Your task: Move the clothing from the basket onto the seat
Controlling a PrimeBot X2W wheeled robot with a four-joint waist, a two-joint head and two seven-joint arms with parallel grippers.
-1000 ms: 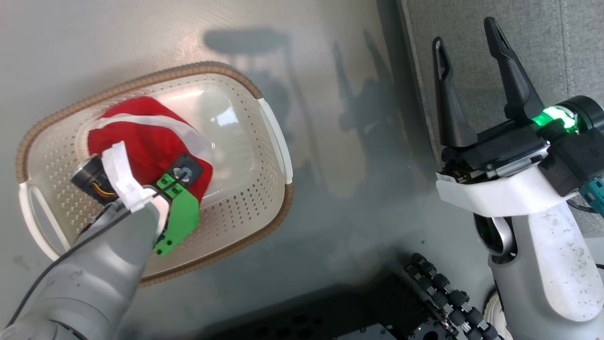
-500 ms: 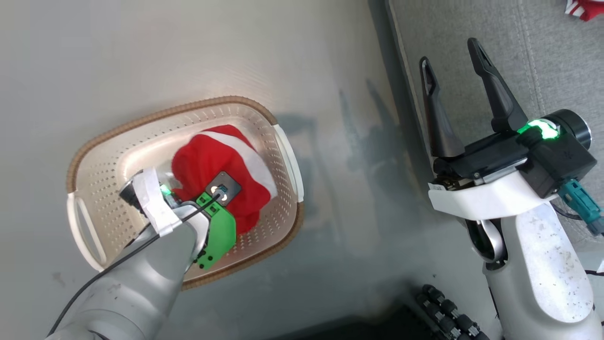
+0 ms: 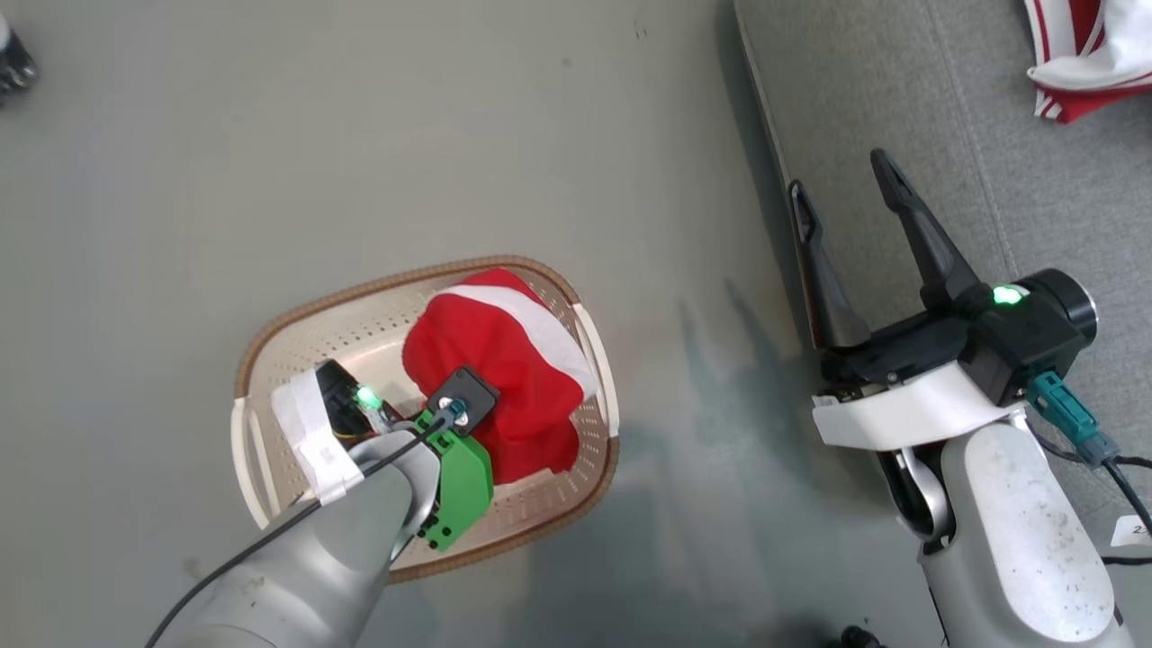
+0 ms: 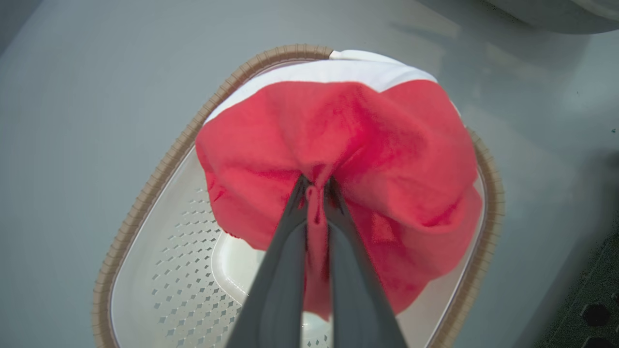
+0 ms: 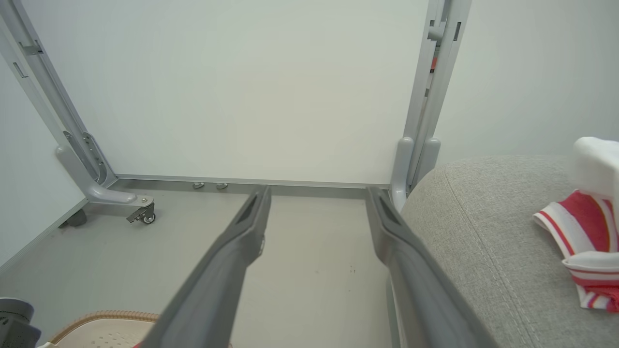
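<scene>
Left fingers (image 4: 290,251) are clenched on a pinch of the red garment (image 4: 348,140). A fold of fabric stands between the two tips of the left gripper (image 4: 316,186), and the rest hangs bunched below them.

Change over the last second: the grip is unchanged. The garment, which lay low toward the far end of the basket (image 4: 179,261), now hangs lifted over the seat-side end, its white band overlapping the rim there. The head view has also shifted as a whole, which is camera motion; the basket itself shows no displacement on the floor.

Judgement: pick-up is complete and the lift is under way. The carry across to the seat (image 3: 900,72) remains. The trailing hem is still within the basket walls and could snag the rim.

The right gripper (image 3: 837,175) is spread wide and empty, standing at the seat's near edge.

A second garment (image 3: 1080,72) already lies on the seat, well apart from the basket.

The floor (image 3: 360,135) is smooth, grey and glossy. The right wrist view shows a pale wall panel and a metal frame (image 5: 96,193) on casters.
</scene>
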